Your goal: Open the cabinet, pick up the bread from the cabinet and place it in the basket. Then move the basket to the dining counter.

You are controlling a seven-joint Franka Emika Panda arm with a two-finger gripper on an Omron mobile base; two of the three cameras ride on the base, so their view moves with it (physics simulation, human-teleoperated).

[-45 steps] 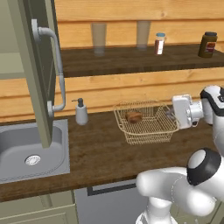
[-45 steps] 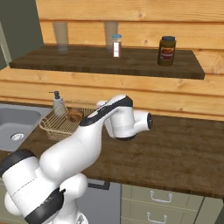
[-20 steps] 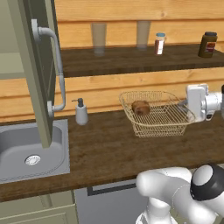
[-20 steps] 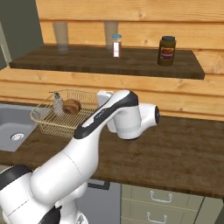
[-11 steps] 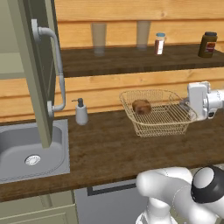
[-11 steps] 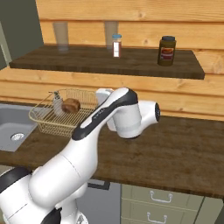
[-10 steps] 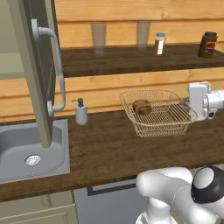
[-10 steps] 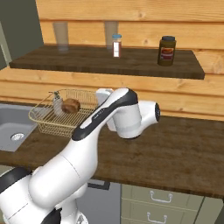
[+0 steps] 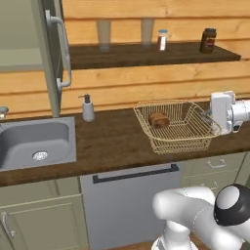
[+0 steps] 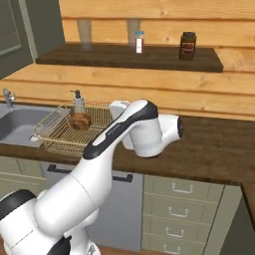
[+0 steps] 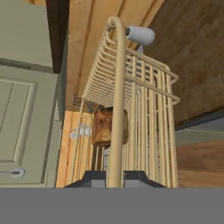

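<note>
Left base view: one bread (image 9: 158,119) lies in the one basket (image 9: 177,126), lifted off the kitchen surface (image 9: 117,141); cabinet (image 9: 53,53) open. Right base view: carrying to the dining counter remains. Hand view: the tool (image 11: 115,176) is clamped on the basket's rim.

This is a home kitchen. A dark wooden counter (image 9: 112,141) carries a grey sink (image 9: 36,144) at its left end, with a soap dispenser (image 9: 88,108) near the back edge. Below are green drawers (image 10: 182,199), above a wooden shelf (image 9: 146,52) with jars.
</note>
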